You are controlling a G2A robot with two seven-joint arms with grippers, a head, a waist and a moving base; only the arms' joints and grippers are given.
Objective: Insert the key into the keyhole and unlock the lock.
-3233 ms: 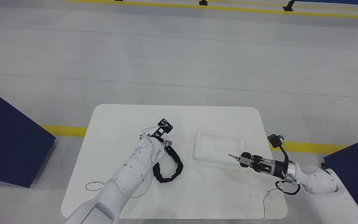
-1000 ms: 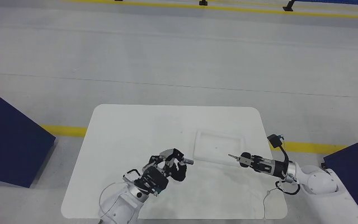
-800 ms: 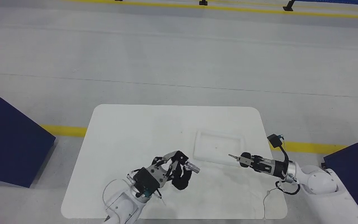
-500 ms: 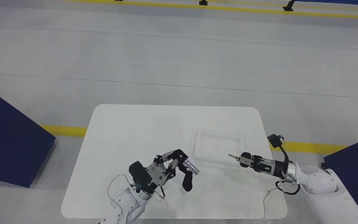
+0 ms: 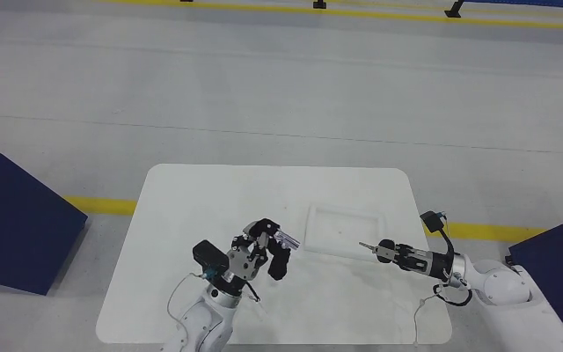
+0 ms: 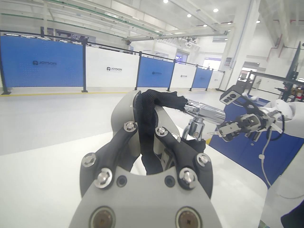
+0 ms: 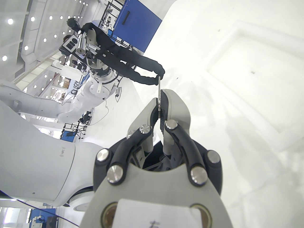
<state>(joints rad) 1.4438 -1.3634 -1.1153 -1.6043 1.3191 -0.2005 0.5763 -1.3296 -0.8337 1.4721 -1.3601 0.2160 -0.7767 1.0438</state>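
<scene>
The lock is a black fabric-sleeved cable (image 5: pixel 280 261) with a chrome cylinder head (image 5: pixel 287 238). My left gripper (image 5: pixel 261 241) is shut on the cable and holds it above the table's front left area. In the left wrist view the cable (image 6: pixel 145 134) runs between the fingers of the left gripper (image 6: pixel 147 119), and the chrome head (image 6: pixel 205 114) points at the key (image 6: pixel 212 133). My right gripper (image 5: pixel 382 251) is shut on the flat metal key (image 5: pixel 365 246), whose blade points toward the lock. In the right wrist view the key (image 7: pixel 159 85) sticks out of the right gripper (image 7: pixel 162 100), and the chrome head (image 7: pixel 81 44) hangs farther off.
A shallow white tray (image 5: pixel 343 231) lies on the white table (image 5: pixel 193 202) between the two arms, also seen as the tray (image 7: pixel 251 77) beside my right gripper. Dark blue panels stand off the table at the left (image 5: pixel 35 231) and right (image 5: pixel 543 255).
My left arm has lifted the lock off the table and swung it toward the tray, turning the chrome head toward the key. The right arm has kept still with the key.
</scene>
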